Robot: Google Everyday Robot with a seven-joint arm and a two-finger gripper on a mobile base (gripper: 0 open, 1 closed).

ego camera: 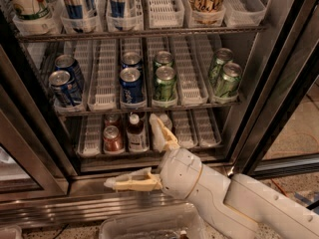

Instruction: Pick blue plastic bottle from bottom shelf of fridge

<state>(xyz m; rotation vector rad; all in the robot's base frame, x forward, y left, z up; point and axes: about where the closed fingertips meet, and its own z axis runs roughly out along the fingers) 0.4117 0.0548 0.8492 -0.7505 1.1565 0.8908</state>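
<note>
While gripper (131, 151) hangs wide open, empty, before bottom shelf (200, 133), bottle (135, 133) stands just left of far finger: you shift left, straddle bottle, spare red can (113, 139).

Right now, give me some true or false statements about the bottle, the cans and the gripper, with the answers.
1. The plastic bottle stands upright on the bottom shelf. True.
2. The gripper is shut on the bottle. False: it is open in front of the bottom shelf, with one finger just right of the bottle and the other lower down.
3. A red can stands left of the bottle. True.
4. The green cans are on the bottom shelf. False: they are on the rack above.
</note>
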